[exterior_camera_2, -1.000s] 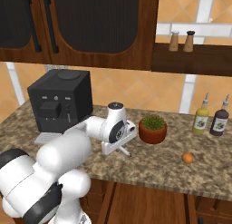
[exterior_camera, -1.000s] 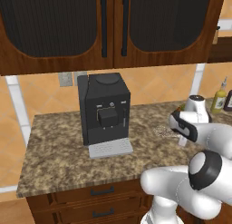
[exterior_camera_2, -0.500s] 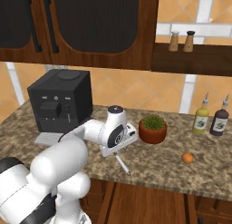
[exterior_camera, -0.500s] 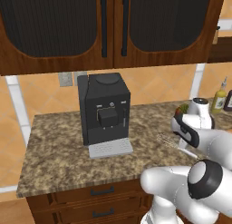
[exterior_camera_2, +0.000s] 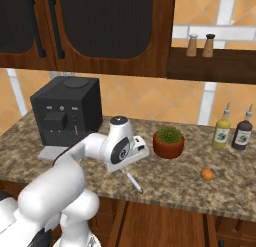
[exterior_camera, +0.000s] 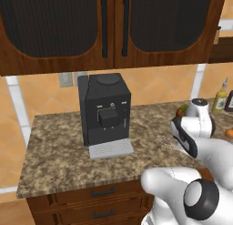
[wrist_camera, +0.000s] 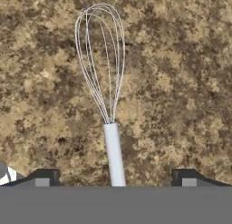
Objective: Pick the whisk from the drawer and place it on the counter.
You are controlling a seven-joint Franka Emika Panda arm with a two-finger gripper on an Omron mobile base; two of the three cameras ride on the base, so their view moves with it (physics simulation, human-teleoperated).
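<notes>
The silver whisk (wrist_camera: pixel 113 148) lies on the speckled granite counter (wrist_camera: pixel 181 82), wire loops pointing away from the hand and the rod handle running back between the fingers. My gripper (wrist_camera: pixel 115 175) is open, its two dark fingertips (wrist_camera: pixel 45 175) standing far apart on either side of the handle without touching it. In the right base view the whisk (exterior_camera_2: pixel 134 181) rests near the counter's (exterior_camera_2: pixel 175 181) front edge, just below my gripper (exterior_camera_2: pixel 131 162). The left base view shows the whisk's loops (exterior_camera: pixel 164 141) beside the gripper (exterior_camera: pixel 182 136) over the counter (exterior_camera: pixel 59 155).
A black coffee machine (exterior_camera_2: pixel 65 111) stands to the left of the hand. A potted plant (exterior_camera_2: pixel 168 142), an orange (exterior_camera_2: pixel 207 174) and two bottles (exterior_camera_2: pixel 222 132) sit to the right. An open drawer and closed ones lie under the counter, dark wall cabinets above.
The hand came down toward the counter with the whisk over the last second. Since half a second ago the hand has shifted only slightly and the whisk has stayed where it is.
</notes>
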